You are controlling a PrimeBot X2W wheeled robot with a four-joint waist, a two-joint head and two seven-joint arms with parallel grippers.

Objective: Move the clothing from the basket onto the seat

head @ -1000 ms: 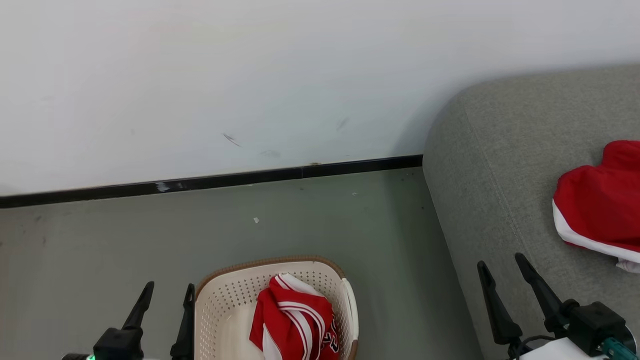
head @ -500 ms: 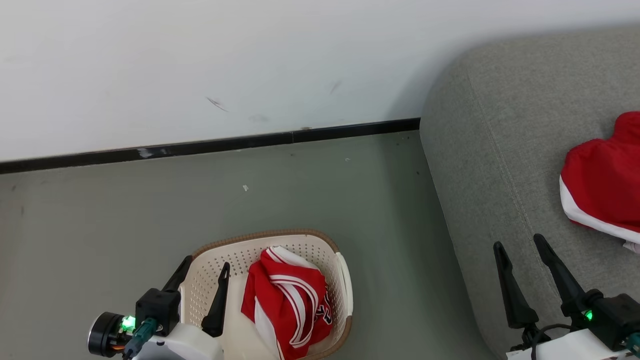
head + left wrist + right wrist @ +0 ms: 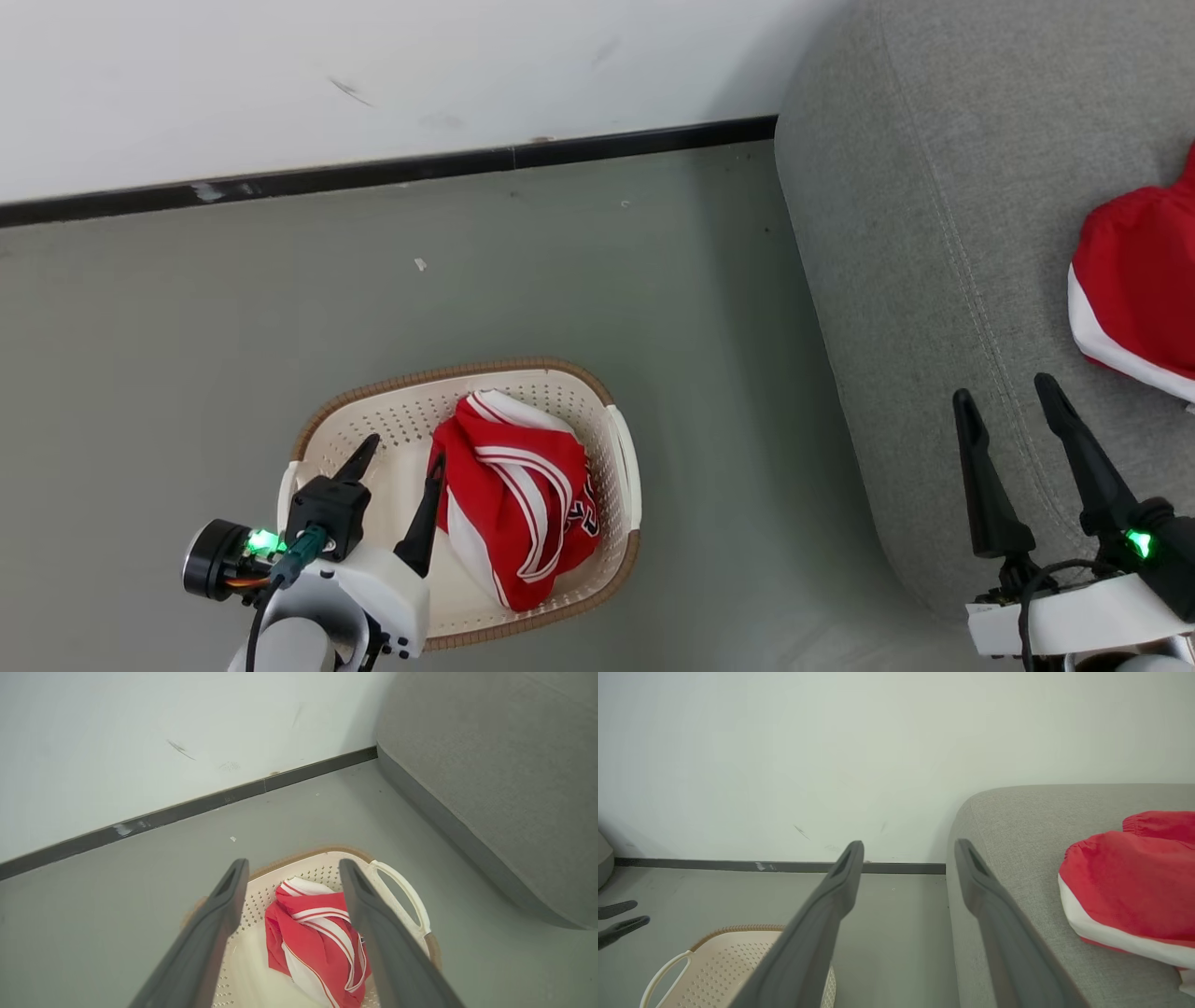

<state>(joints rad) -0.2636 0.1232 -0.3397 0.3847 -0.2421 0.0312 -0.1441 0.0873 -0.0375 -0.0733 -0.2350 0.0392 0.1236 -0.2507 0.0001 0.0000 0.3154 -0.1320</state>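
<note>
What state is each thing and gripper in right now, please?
basket: upright, one garment inside.
jersey: crumpled in the basket.
shorts: lying on the sofa.
left gripper: open, empty, above the basket.
right gripper: open, empty, near the sofa's edge.

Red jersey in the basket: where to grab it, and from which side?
Pinch the raised, white-striped bunch at the middle of the jersey, coming straight down. It lies crumpled in a heap toward the right wall of the basket, and the walls ring it, so a sideways approach looks blocked. The open left gripper, just to its left, seems best placed.
</note>
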